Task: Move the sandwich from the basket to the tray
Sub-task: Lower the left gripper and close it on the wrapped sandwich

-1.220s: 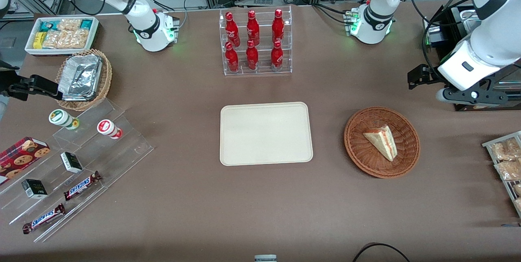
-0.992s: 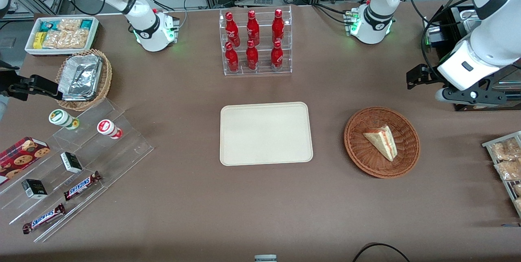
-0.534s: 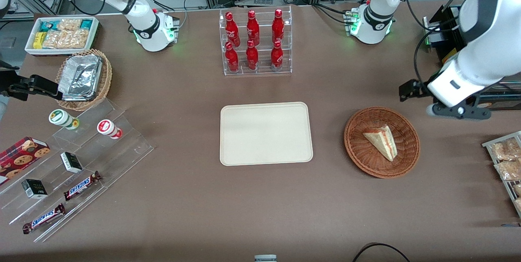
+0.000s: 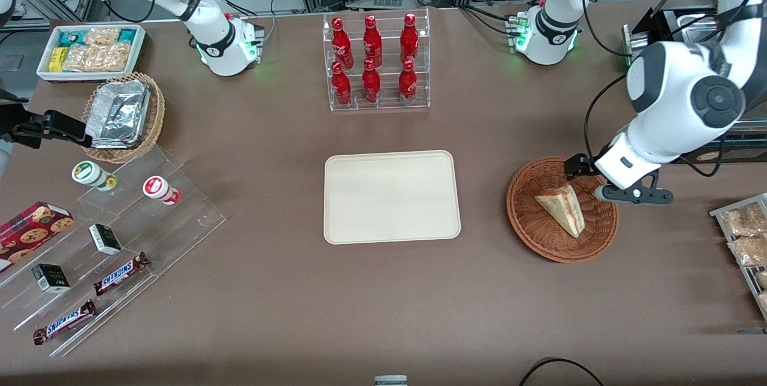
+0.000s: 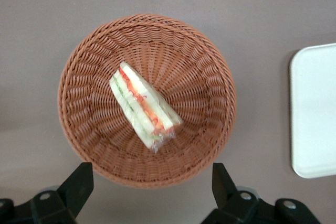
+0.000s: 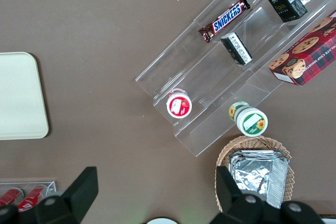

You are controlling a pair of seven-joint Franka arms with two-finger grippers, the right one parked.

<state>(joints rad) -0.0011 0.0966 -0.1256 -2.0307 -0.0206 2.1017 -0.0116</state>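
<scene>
The sandwich (image 4: 560,209) is a pale bread wedge with red, orange and green layers, lying in the reddish-brown woven basket (image 4: 527,230). In the left wrist view the sandwich (image 5: 142,103) lies near the middle of the basket (image 5: 79,114). My left gripper (image 4: 605,183) hangs above the basket's rim on the side toward the working arm's end. It is open, and its fingers (image 5: 79,182) stand wide apart with nothing between them, the gripper (image 5: 149,187) well above the rim. The cream tray (image 4: 392,197) lies flat mid-table, beside the basket toward the parked arm's end, and its edge (image 5: 315,108) shows at the wrist.
A clear rack of red bottles (image 4: 376,62) stands farther from the front camera than the tray. Snack packets (image 4: 746,236) lie at the working arm's end. A clear stepped stand (image 4: 108,242), a foil-filled tan basket (image 4: 123,116) and a white bin (image 4: 90,50) sit at the parked arm's end.
The left arm has come down toward the table, bringing its gripper lower over the basket's rim. Sandwich, basket and tray have not moved.
</scene>
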